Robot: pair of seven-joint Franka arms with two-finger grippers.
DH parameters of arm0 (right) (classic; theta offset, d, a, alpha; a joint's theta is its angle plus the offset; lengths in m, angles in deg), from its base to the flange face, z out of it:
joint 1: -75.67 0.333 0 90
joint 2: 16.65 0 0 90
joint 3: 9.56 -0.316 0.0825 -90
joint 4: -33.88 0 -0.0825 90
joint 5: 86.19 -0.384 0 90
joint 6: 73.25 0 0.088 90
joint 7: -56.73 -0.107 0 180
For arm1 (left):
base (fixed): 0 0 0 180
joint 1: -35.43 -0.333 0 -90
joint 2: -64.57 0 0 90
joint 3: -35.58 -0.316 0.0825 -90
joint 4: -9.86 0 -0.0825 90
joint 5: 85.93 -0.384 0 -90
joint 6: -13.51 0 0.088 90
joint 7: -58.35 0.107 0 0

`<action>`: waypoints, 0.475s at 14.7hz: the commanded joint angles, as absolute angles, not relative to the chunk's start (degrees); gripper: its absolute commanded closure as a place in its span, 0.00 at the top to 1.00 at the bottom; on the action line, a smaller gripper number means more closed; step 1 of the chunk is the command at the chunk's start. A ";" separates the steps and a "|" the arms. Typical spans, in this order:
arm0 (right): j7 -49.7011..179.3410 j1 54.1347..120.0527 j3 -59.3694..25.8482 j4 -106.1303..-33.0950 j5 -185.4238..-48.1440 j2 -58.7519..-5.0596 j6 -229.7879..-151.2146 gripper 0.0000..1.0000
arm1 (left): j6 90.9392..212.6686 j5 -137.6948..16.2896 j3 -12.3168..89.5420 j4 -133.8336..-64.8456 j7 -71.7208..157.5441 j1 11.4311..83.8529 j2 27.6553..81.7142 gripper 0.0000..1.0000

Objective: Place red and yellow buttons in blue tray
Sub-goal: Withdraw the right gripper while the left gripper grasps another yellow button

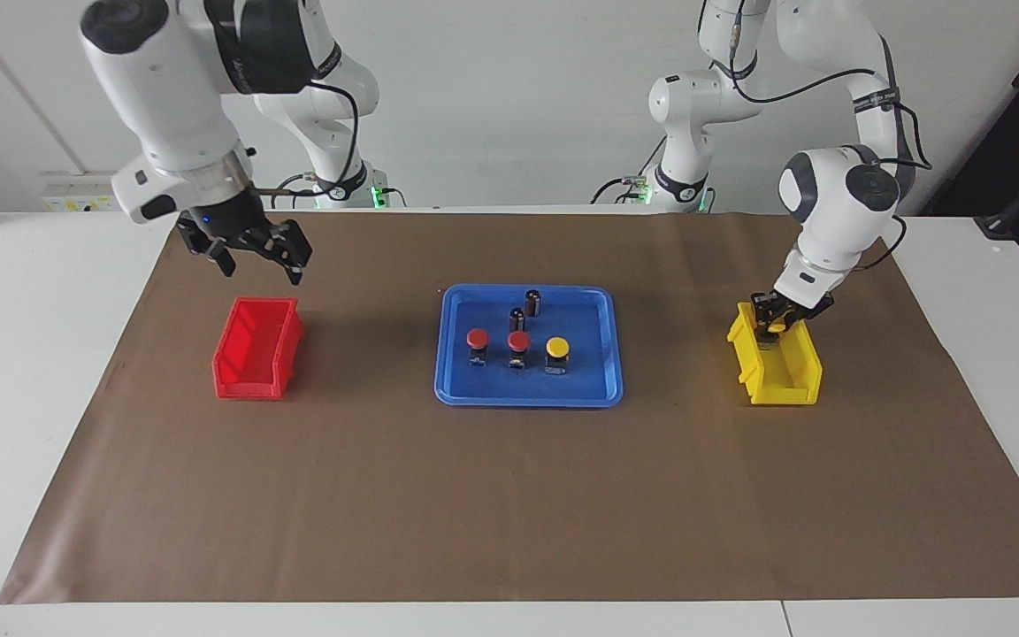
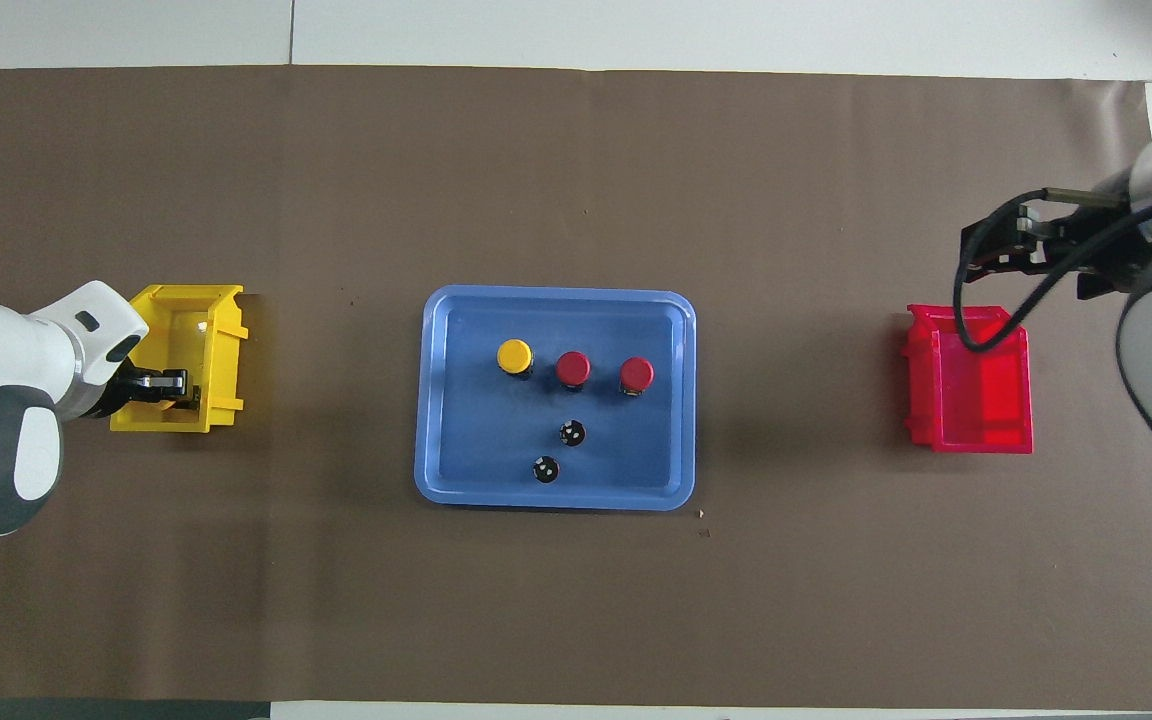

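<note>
The blue tray [image 1: 527,400] [image 2: 556,500] lies mid-table. In it stand two red buttons [image 1: 477,338] [image 1: 518,341] [image 2: 572,367] [image 2: 636,373] and one yellow button [image 1: 556,347] [image 2: 514,355] in a row. My left gripper [image 1: 774,324] [image 2: 162,386] is down inside the yellow bin [image 1: 784,380] [image 2: 221,340], shut on the second yellow button [image 1: 777,328], whose cap shows between the fingers. My right gripper [image 1: 262,258] [image 2: 1001,248] hangs open and empty above the red bin [image 1: 253,367] [image 2: 971,400], over its rim farther from the robots.
Two dark capless cylinders [image 1: 532,301] [image 1: 517,318] [image 2: 572,432] [image 2: 545,469] stand in the tray, nearer to the robots than the button row. The red bin looks empty. A brown mat [image 1: 509,513] covers the table.
</note>
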State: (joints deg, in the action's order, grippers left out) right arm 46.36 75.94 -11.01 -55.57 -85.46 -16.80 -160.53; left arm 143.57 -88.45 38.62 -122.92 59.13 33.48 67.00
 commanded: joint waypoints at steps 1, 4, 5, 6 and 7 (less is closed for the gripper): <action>53.80 71.82 -11.76 -52.88 -85.93 -16.39 -154.57 1.00 | 136.52 -88.12 38.93 -116.30 58.88 33.49 66.86 0.01; 57.61 68.73 -11.50 -52.52 -85.14 -16.30 -152.89 1.00 | 115.51 -87.86 39.80 -96.10 53.21 37.42 62.56 0.01; 57.61 68.29 -11.41 -52.52 -85.14 -16.30 -152.88 1.00 | 115.64 -87.51 39.80 -95.09 47.51 40.40 61.94 0.01; 57.70 67.94 -11.49 -52.52 -85.14 -16.21 -152.88 1.00 | 119.90 -86.55 39.80 -97.08 41.28 44.09 62.11 0.01; 57.87 67.76 -11.41 -52.96 -85.05 -15.86 -152.88 1.00 | 124.21 -86.02 39.80 -100.06 36.78 47.35 62.54 0.01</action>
